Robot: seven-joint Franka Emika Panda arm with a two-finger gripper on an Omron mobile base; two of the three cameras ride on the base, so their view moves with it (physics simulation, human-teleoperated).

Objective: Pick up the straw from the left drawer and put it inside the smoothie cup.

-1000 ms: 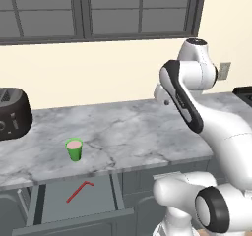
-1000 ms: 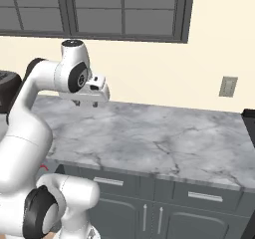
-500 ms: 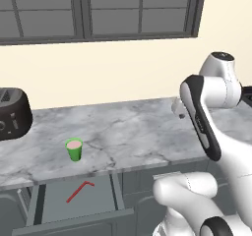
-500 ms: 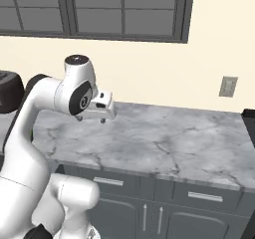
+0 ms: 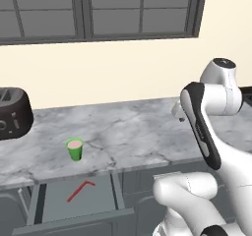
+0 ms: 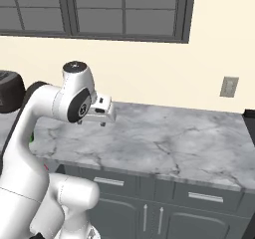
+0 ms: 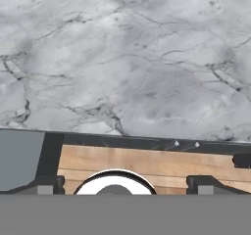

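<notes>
The straw is seen lying flat on the bottom of the open drawer, at the lower left of the left base view, its bent tip turned toward the right. The cup is placed upright on the marble counter, just above the drawer in the frame and apart from the straw. A black toaster is set at the left edge on the counter. The jaws are held above the counter at the left-centre of the right base view, well apart from drawer and cup. In the hand view, the two fingertips are spread wide and released, with nothing between them.
</notes>
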